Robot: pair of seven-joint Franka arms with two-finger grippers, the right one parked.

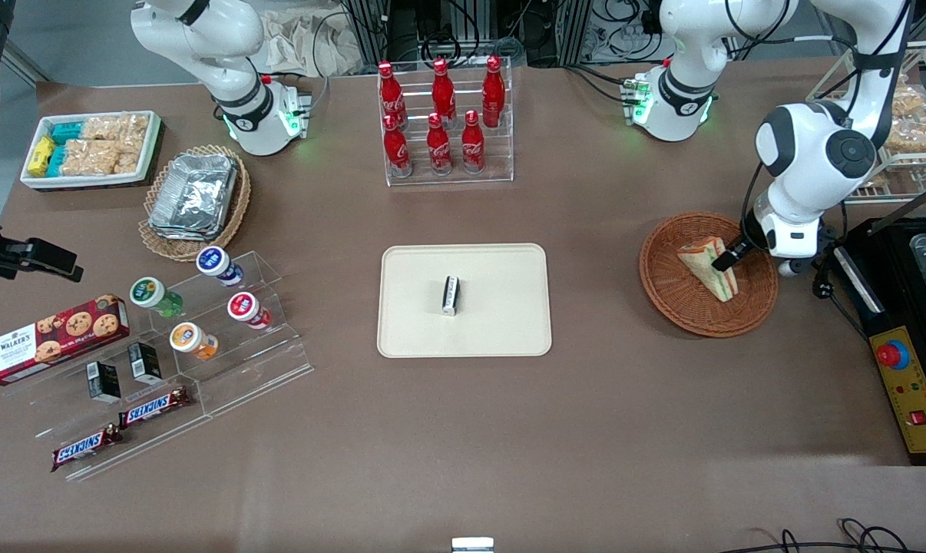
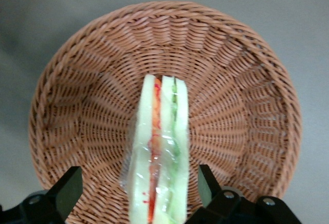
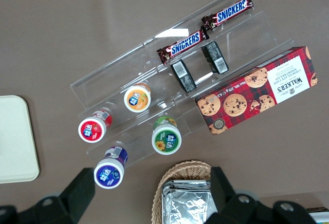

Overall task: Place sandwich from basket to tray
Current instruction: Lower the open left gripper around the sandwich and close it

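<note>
Grasp step: left gripper point(image 2: 139, 190) sits above the wicker basket point(image 1: 755, 303), fingers spread and straddling the wedge sandwich point(image 2: 160, 152) without clamping; next it needs to close, lift, carry to the beige tray point(image 1: 501, 322).

Gripper point(image 2: 139, 190) above the basket point(image 1: 666, 288), fingers point(image 2: 69, 188) spread with slack either side of the sandwich point(image 2: 159, 152), bare table between basket and tray point(image 1: 501, 330), 1 small black-and-white bar point(image 1: 451, 295) mid-tray, bottle rack point(image 1: 445, 123) farther from the front camera.
</note>
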